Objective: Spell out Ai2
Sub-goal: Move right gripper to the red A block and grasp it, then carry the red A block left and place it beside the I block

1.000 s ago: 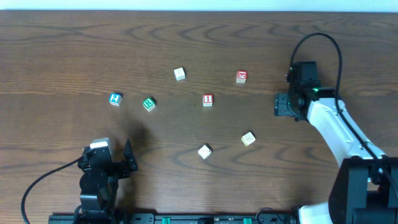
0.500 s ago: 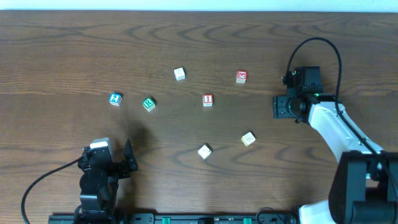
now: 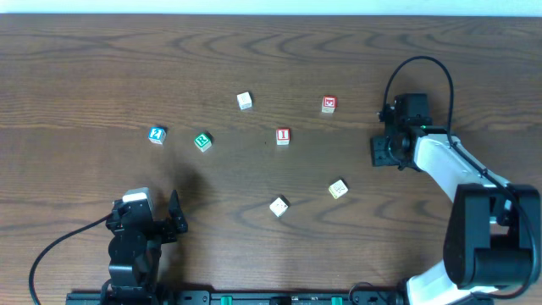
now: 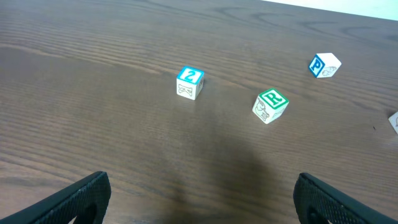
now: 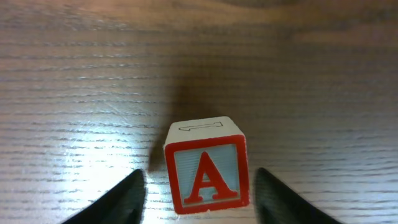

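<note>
One wide bench (image 3: 85,68) of dark brown wood carries everything. Of the two arms, the white right arm (image 3: 445,165) reaches in from the near right corner toward the right side of the bench, while the black left arm (image 3: 135,241) sits low at the near left edge.

The right end effector (image 5: 200,178) points down at the wood with its fingers (image 5: 127,196) spread. The red-edged A cube (image 5: 206,168) stands between them, its red A facing the right wrist camera. A thin gap shows on each side, so neither finger presses it. From overhead this cube is hidden under the end effector.

The left end effector (image 4: 202,180) hangs over bare wood with its fingers wide apart, holding nothing.

The red-edged I cube (image 3: 283,135) lies near the middle of the bench, well apart from the right end effector and to its left. The blue-faced 2 cube (image 4: 189,83) lies on the left part of the bench, ahead of the left end effector, with the 2 facing up. Near it on its right is a green R cube (image 4: 270,106), the two not touching.

Farther back lie a blue P cube (image 4: 324,65) and another red-marked cube (image 3: 329,104) whose symbol is too small to read. Two pale cubes (image 3: 338,188) (image 3: 279,206) lie near each other toward the near side of the I cube.
</note>
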`<state>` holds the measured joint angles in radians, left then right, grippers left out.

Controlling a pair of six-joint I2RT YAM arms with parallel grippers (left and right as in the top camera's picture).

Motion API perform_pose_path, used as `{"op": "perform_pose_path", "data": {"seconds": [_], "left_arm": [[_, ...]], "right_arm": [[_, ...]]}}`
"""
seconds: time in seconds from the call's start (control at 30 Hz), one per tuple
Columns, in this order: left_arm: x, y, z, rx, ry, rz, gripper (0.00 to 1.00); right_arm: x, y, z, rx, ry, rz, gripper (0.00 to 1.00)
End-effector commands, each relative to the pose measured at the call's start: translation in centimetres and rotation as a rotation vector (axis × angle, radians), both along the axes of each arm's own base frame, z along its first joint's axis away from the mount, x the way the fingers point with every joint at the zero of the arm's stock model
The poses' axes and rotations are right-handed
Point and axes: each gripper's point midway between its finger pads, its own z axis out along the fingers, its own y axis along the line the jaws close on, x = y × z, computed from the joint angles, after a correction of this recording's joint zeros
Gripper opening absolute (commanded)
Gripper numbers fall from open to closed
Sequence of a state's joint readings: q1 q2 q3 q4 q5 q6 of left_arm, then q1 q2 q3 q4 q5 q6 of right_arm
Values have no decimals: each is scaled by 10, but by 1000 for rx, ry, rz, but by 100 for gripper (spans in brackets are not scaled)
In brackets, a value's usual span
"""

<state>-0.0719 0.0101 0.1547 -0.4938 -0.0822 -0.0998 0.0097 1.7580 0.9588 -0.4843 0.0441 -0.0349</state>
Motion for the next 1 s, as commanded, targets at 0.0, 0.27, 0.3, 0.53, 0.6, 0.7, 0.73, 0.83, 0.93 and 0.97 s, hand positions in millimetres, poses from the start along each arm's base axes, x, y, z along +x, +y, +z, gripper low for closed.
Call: {"op": "perform_pose_path", "data": {"seconds": [0.0, 0.27, 0.3, 0.53, 0.6, 0.7, 0.73, 0.83, 0.93, 0.97], "left_arm": [[0, 2, -7, 16, 14, 3, 95], [0, 2, -7, 16, 14, 3, 95], [0, 2, -7, 16, 15, 3, 95], [0, 2, -7, 15, 14, 3, 95], [0, 2, -7, 15, 14, 3, 95], [0, 2, -7, 16, 14, 3, 95], [0, 2, -7, 15, 14, 3, 95], [0, 2, -7, 16, 14, 3, 96], [0, 2, -7, 16, 14, 3, 95], [0, 2, -7, 15, 14, 3, 95]], "right_arm": [[-2, -2, -3, -7, 7, 3, 47], [0, -2, -2, -7, -2, 3, 40], [1, -2, -2, -7, -5, 3, 40], [7, -3, 0, -22, -28, 26, 36], [7, -3, 0, -22, -29, 26, 34], [8, -3, 0, -20, -32, 26, 33], [9, -2, 1, -16, -34, 26, 33], [15, 1, 7, -5, -49, 23, 31], [26, 7, 19, -5, -71, 39, 31], [30, 10, 24, -5, -79, 46, 31]]}}
